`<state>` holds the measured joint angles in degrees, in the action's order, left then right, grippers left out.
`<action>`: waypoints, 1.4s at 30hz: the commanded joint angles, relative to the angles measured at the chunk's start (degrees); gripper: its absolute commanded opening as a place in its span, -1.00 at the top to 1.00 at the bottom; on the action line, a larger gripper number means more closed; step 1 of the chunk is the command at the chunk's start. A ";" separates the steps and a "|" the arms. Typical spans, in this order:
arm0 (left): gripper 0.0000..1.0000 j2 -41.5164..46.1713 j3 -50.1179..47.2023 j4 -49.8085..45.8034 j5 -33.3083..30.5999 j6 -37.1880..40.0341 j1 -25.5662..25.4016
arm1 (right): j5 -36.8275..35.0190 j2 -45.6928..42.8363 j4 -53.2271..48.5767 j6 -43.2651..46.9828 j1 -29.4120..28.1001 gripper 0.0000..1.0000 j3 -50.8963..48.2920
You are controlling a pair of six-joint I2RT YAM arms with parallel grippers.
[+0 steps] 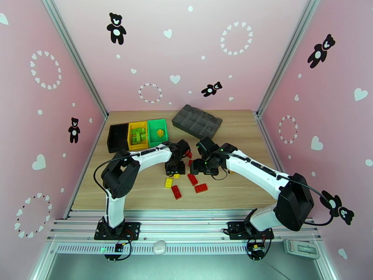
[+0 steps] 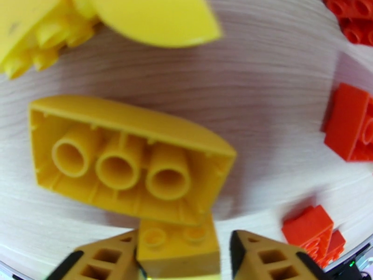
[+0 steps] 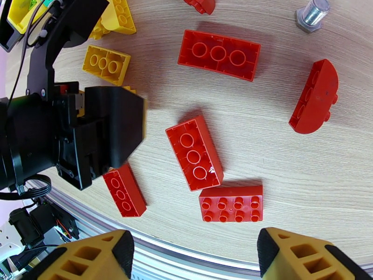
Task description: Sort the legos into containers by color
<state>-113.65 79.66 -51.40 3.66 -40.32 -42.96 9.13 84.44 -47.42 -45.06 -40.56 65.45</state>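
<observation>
Meanwhile, our part-open left pincer [image 2: 184, 242] straddles a small yellow studded plastic brick [image 2: 177, 252], not yet clamped: likely light, rigid, best pinched across flat sides.

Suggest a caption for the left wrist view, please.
The left jaws straddle a small yellow brick beside an upturned yellow brick.

Tabletop [image 1: 233, 197] layout — containers [image 1: 138, 123] behind, legos [image 1: 201, 188] in front
The containers stand side by side far left, a compartment tray [image 1: 197, 121] to their right; legos lie scattered nearer, mid-tabletop.
</observation>
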 commanded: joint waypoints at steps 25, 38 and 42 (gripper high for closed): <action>0.44 10.29 8.97 -0.17 7.56 4.98 20.17 | 18.71 19.37 13.93 -0.41 -0.52 -0.46 22.04; 0.31 -15.52 49.95 -15.49 3.62 11.02 28.28 | 18.50 27.68 6.08 2.24 2.53 -0.46 35.17; -0.11 -20.34 57.47 -19.21 1.81 11.25 28.37 | 17.52 27.28 3.63 3.94 3.86 -0.48 35.71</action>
<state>-132.88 132.94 -64.66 7.60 -30.24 -14.70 27.51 111.31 -40.03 -43.03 -37.52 98.74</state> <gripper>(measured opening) 0.514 0.735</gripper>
